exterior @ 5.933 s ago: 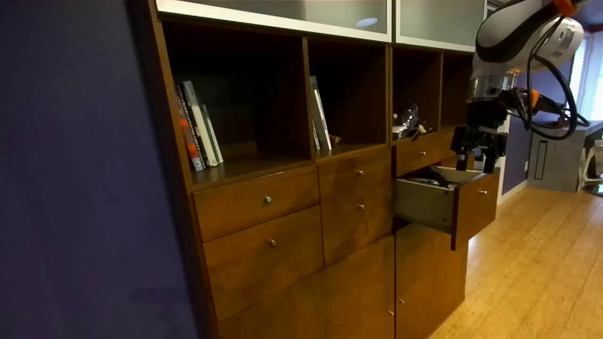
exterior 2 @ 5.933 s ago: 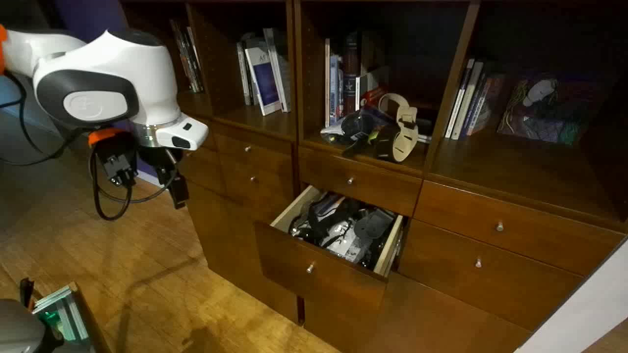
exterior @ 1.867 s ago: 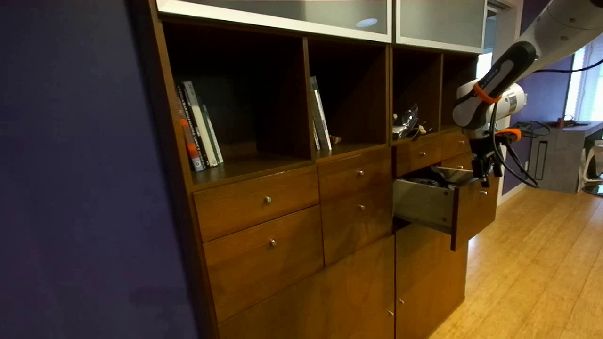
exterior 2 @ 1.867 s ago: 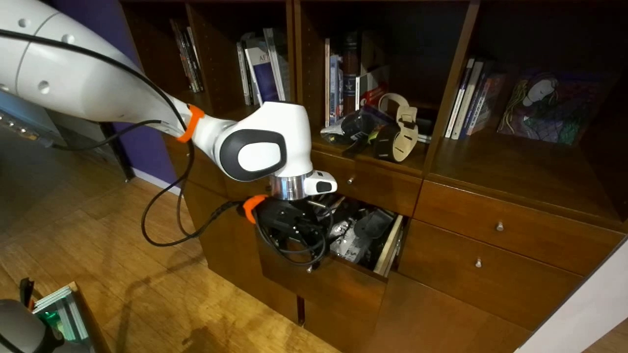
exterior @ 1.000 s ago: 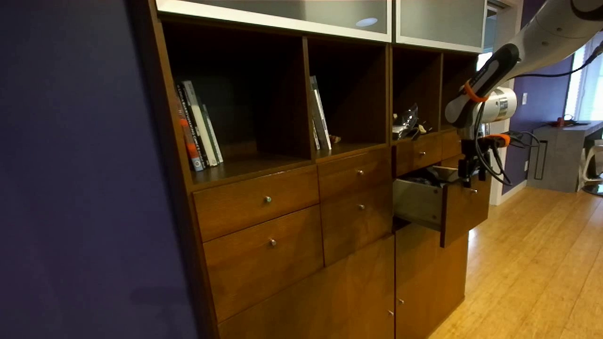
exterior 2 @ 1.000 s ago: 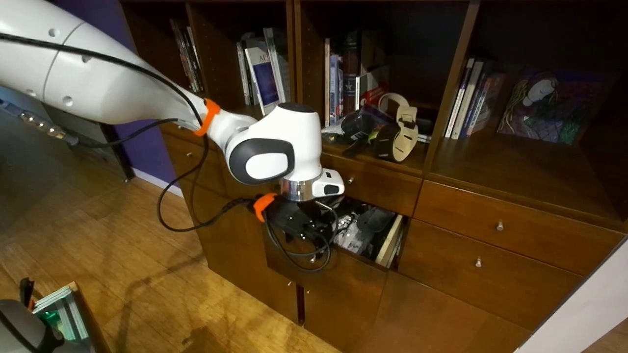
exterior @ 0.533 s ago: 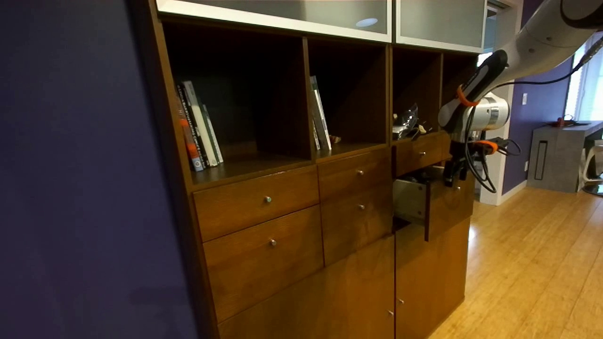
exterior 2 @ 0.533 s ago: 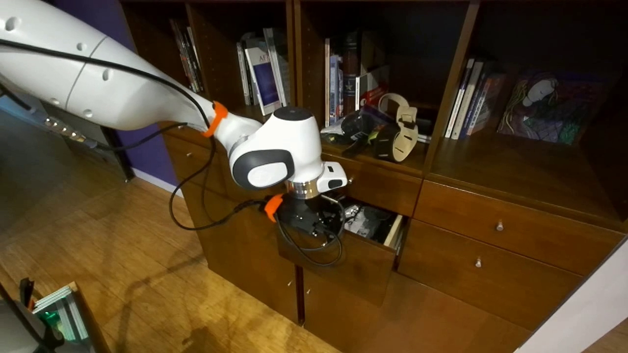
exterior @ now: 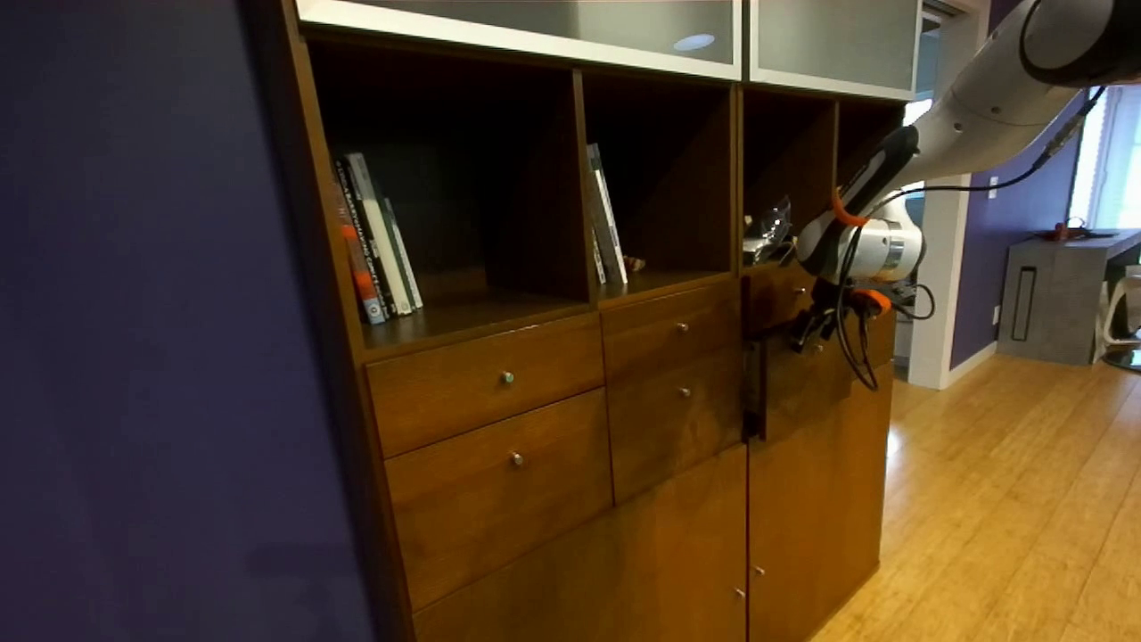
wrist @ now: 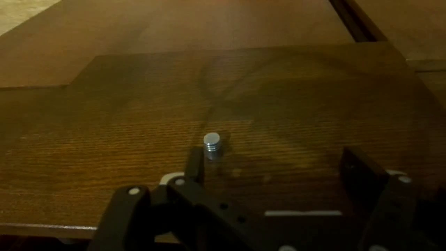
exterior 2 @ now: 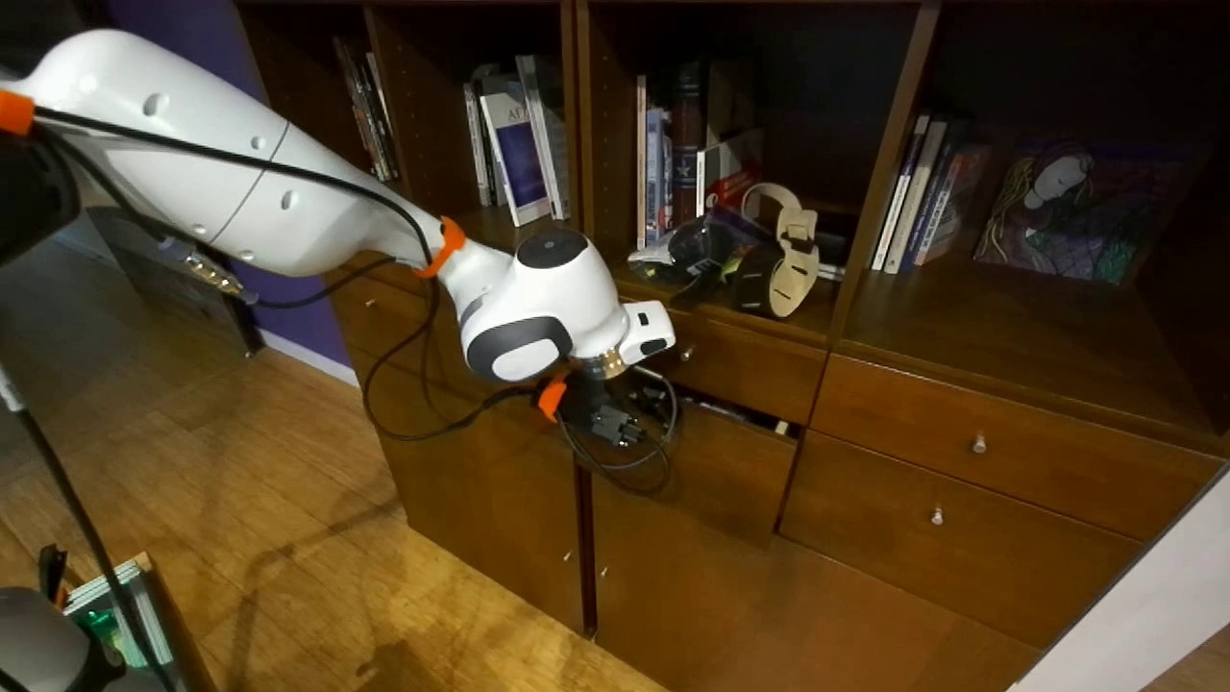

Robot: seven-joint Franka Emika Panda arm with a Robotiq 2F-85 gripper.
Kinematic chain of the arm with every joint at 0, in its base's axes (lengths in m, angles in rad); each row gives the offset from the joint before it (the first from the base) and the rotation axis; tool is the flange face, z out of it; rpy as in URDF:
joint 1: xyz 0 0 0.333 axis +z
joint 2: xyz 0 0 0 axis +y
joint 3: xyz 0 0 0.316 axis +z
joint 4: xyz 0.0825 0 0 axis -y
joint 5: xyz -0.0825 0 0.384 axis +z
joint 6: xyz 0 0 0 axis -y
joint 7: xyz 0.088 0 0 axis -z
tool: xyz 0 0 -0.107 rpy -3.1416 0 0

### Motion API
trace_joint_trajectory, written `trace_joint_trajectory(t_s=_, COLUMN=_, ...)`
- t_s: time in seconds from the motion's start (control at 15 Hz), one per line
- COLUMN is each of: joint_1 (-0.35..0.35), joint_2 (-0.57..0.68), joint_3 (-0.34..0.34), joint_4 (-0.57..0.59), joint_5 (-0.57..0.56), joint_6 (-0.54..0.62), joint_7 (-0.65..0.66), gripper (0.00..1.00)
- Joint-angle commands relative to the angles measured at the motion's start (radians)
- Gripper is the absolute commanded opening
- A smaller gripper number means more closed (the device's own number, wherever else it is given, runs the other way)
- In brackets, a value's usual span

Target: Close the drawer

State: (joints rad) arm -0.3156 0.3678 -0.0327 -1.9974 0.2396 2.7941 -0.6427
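Brown wood wall unit [exterior: 660, 544]: you see it in both exterior views, with open bays [exterior: 499, 214] above, knobbed drawers [exterior: 437, 419] under them and plain doors [exterior 2: 663, 625] at the bottom.
White Panda arm [exterior 2: 288, 192]: it slopes down to the unit, and its tilted wrist sits right at your drawer.
Lower drawer [exterior 2: 730, 481]: your task's drawer, the lower of two in its column, above the doors; it is nearly home but not fully in, its front a little proud of the unit, a narrow dark slit along its top edge and the pale end of a side panel [exterior 2: 782, 429] showing there.
Upper drawer [exterior 2: 759, 370]: it sits directly over yours, pushed in.
Picture of a long-haired figure [exterior 2: 1057, 216]: it stands in a bay beside books [exterior 2: 922, 197].
Robotiq gripper [wrist: 275, 164]: your fingers [wrist: 195, 165] are spread wide, and the drawer front's wood shows between them in the wrist view; whether the tips touch it, you cannot tell.
Beige strap [exterior 2: 796, 274]: it curls on the shelf above the upper drawer.
Orange band [exterior 2: 450, 245]: it wraps your arm's narrow part.
Knob [wrist: 212, 144]: round metal, on your drawer's front, just beside the finger at the wrist view's left; contact is unclear.
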Motion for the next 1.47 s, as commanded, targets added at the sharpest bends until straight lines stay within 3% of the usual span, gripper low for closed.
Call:
trace_joint_trajectory(t_s=0.0, joint_1=-0.065, joint_2=0.047, joint_3=0.084, joint_4=0.041, joint_5=0.04, joint_6=0.069, joint_7=-0.03, gripper=1.0)
trace_joint_trajectory(t_s=0.07, joint_1=-0.068, joint_2=0.051, joint_3=0.085, joint_4=0.041, joint_5=0.018, joint_6=0.063, joint_7=-0.018, gripper=1.0)
trace_joint_trajectory(t_s=0.4, joint_1=0.019, joint_2=0.009, joint_3=-0.09, joint_4=0.0, joint_5=-0.225, joint_6=-0.026, joint_7=0.145, gripper=1.0)
trace_joint_trajectory(t_s=0.47, joint_1=0.059, joint_2=-0.01, joint_3=-0.161, joint_4=-0.007, joint_5=-0.312, joint_6=-0.079, joint_7=0.226, gripper=1.0)
trace_joint_trajectory(t_s=0.6, joint_1=0.086, joint_2=-0.058, joint_3=-0.22, joint_4=-0.015, joint_5=-0.423, joint_6=-0.203, joint_7=0.312, gripper=1.0)
trace_joint_trajectory(t_s=0.87, joint_1=0.119, joint_2=-0.195, joint_3=-0.266, joint_4=-0.044, joint_5=-0.576, joint_6=-0.531, joint_7=0.419, gripper=1.0)
trace_joint_trajectory(t_s=1.13, joint_1=0.11, joint_2=-0.334, joint_3=-0.229, joint_4=-0.037, joint_5=-0.558, joint_6=-0.893, joint_7=0.416, gripper=1.0)
trace_joint_trajectory(t_s=1.4, joint_1=0.098, joint_2=-0.488, joint_3=-0.211, joint_4=-0.04, joint_5=-0.41, joint_6=-1.138, joint_7=0.344, gripper=1.0)
